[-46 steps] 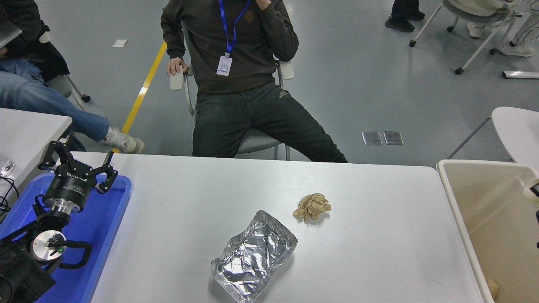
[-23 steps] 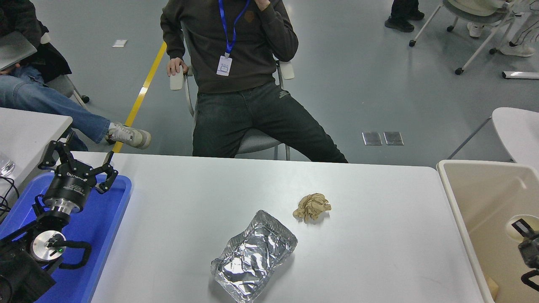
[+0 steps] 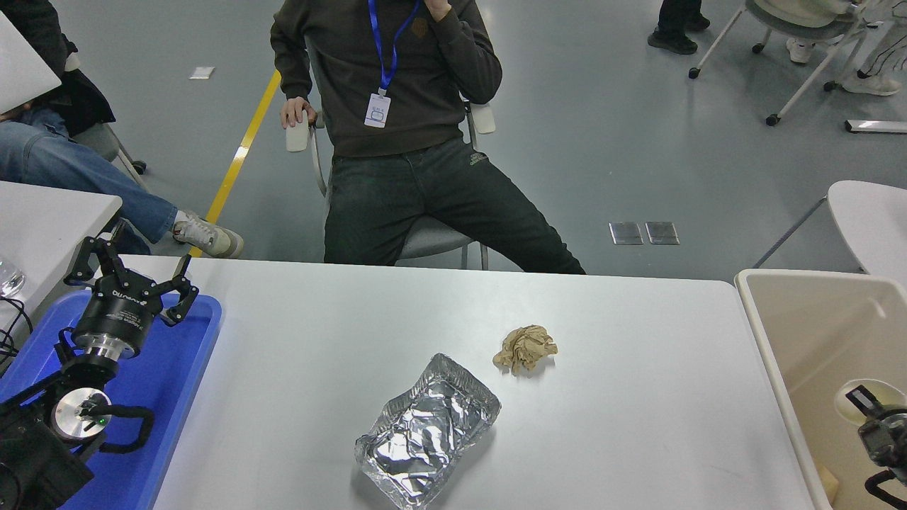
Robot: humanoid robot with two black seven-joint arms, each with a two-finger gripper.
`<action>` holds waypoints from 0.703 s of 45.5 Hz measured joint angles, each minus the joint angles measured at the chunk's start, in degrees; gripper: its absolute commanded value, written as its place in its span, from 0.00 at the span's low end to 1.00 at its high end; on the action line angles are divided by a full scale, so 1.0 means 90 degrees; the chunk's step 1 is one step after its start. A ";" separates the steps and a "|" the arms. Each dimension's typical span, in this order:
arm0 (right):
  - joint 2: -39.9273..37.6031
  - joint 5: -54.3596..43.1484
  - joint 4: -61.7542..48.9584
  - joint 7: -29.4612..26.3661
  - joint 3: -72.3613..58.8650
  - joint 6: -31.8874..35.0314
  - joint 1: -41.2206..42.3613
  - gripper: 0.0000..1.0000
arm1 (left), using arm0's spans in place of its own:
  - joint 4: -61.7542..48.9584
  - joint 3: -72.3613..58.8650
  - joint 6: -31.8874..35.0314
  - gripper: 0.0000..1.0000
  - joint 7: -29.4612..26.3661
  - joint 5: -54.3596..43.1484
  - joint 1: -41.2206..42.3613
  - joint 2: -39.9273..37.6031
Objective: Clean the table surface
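Note:
The white table surface (image 3: 638, 425) carries a crumpled brown paper ball (image 3: 525, 348) near its middle. A dented foil container (image 3: 427, 431) lies just in front of the ball. My right gripper (image 3: 873, 416) reaches in at the lower right, inside the beige bin (image 3: 767, 340). It appears shut on a pale round thing (image 3: 854, 392), with one black finger lying across it. My left gripper (image 3: 134, 275) stays parked over the blue tray (image 3: 177, 382) at the lower left, its fingers spread open and holding nothing.
A person sits on a chair (image 3: 439, 237) at the table's far side, knees close to the edge. Another person's legs show at the upper left. A second white table (image 3: 49, 212) stands at the left. A yellowish scrap (image 3: 827, 483) lies in the bin's bottom.
My right gripper has moved down and left into the bin, carrying the pale round thing with it. The foot at the upper left shifted. The paper ball, foil container and left arm stayed put.

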 measured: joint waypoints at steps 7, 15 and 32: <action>0.0007 0.0000 0.0000 0.0000 0.0012 0.0000 -0.0005 0.00 | 0.0002 0.0000 0.0000 1.00 0.0000 0.0000 0.0000 0.0000; 0.0010 0.0030 -0.0013 -0.0002 0.0029 -0.0098 0.0011 0.24 | 0.0004 0.0000 0.0000 1.00 0.0000 0.0000 0.0000 0.0000; -0.0028 0.0053 -0.0006 0.0007 0.0037 -0.0399 0.0140 0.85 | 0.0001 0.0000 0.0000 1.00 0.0000 0.0000 0.0000 0.0000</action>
